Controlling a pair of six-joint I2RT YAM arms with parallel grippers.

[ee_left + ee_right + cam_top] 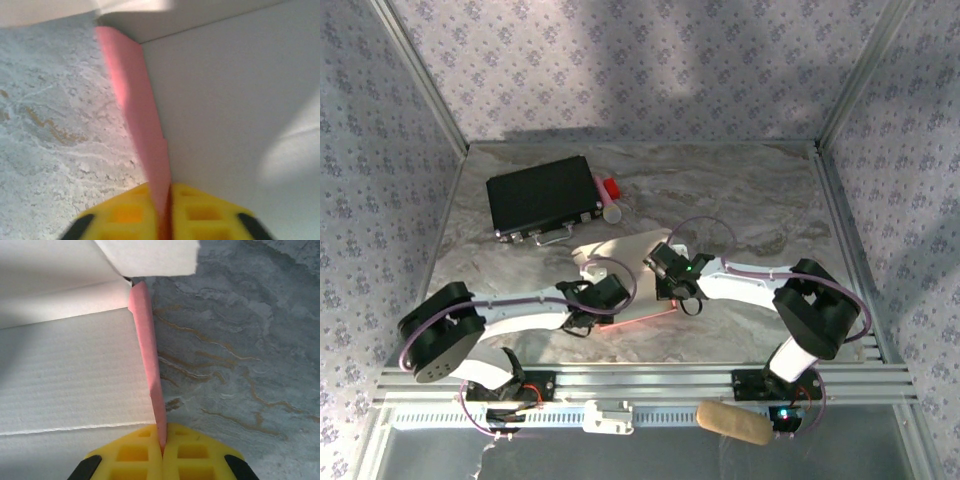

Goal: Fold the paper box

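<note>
The paper box (625,258) lies as a partly folded sheet in the middle of the table, whitish inner side up, with a pink edge showing at its near side. My left gripper (592,305) holds its left side: in the left wrist view the yellow fingers (125,212) are shut on an upturned pink flap (137,115) beside the whitish panel (225,100). My right gripper (670,282) holds the right side: its yellow fingers (195,452) pinch another raised pink flap (147,350) next to the whitish sheet (70,370).
A black rectangular case (542,195) lies at the back left, with a red and pale object (611,198) against its right end. Marbled tabletop (750,190) stretches to the right. Patterned walls enclose the table, and a metal rail (650,378) runs along the near edge.
</note>
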